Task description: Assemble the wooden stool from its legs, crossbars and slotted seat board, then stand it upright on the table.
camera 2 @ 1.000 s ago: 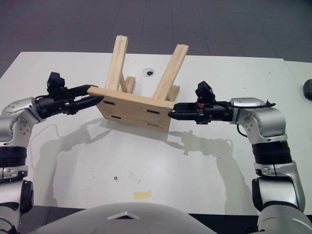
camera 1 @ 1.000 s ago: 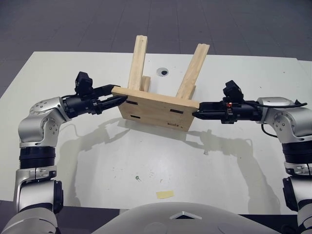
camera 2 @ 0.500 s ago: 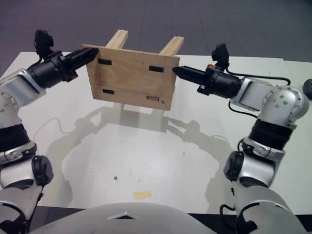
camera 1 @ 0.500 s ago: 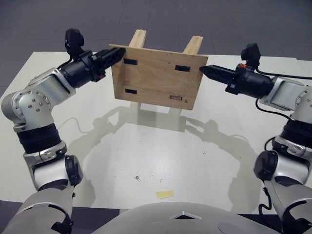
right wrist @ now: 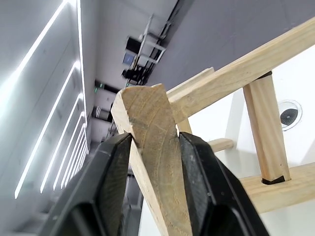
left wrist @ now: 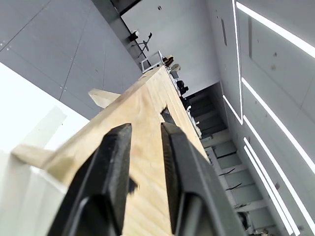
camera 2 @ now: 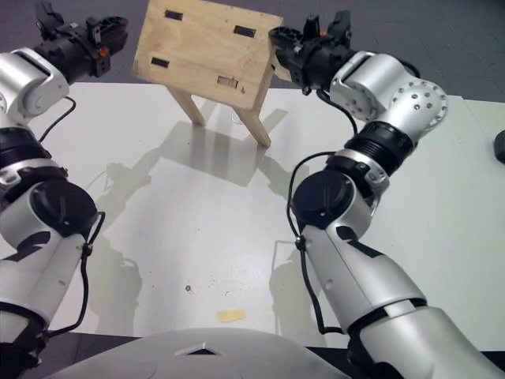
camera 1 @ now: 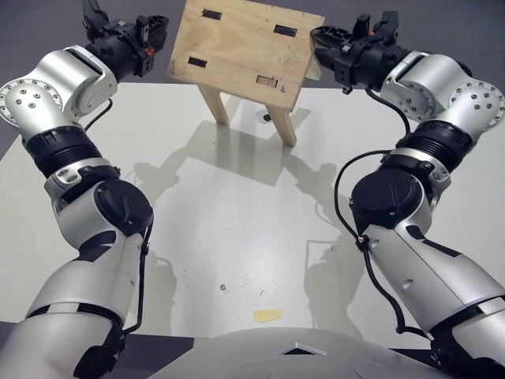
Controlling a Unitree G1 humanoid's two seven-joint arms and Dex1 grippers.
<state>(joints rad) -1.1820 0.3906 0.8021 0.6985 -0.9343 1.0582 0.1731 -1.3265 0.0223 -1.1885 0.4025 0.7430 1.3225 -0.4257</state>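
"Left eye view first: where's the stool [camera 1: 248, 59]?"

"Up over the table's [camera 1: 237, 253] far edge. The seat board [camera 1: 237, 31] has its long axis running side to side between my grippers. The legs [camera 1: 282, 125] slant down to the tabletop; I can't tell if the feet touch."

"Jaws?"

"Left gripper [camera 1: 163, 38] and right gripper [camera 1: 317, 35] are each clamped on a seat end. Half a second ago the legs pointed away from me; I've since raised and tipped it."
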